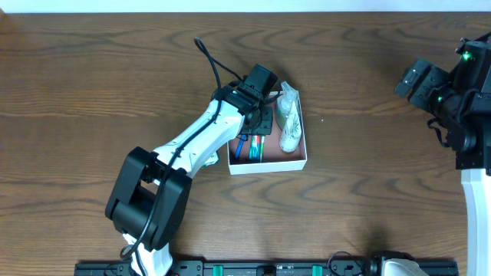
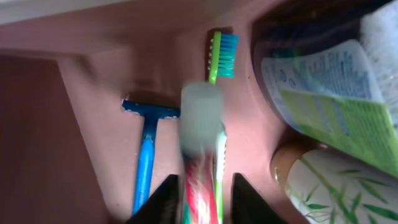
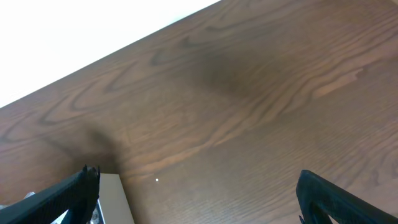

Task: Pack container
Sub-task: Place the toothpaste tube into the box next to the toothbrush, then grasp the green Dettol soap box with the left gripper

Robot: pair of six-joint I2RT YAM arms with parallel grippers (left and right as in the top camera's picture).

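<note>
The container [image 1: 268, 167], a shallow white box with a pinkish-brown inside [image 2: 106, 124], sits mid-table. My left gripper [image 1: 257, 126] reaches down into it. In the left wrist view its fingers [image 2: 205, 193] flank a blurred red, green and white tube with a white cap [image 2: 200, 124], with a small gap on each side. On the box floor lie a blue razor [image 2: 147, 155] and a green toothbrush [image 2: 221, 56]. A labelled bottle [image 2: 329, 99] and a bamboo-print bottle [image 2: 336, 186] lie at the right. My right gripper [image 3: 205, 199] is open and empty above bare table.
The two bottles [image 1: 288, 126] fill the box's right half. A white box corner [image 3: 113, 199] shows at the lower left of the right wrist view. The right arm [image 1: 460, 84] hangs over the far right of the wooden table [image 1: 92, 92].
</note>
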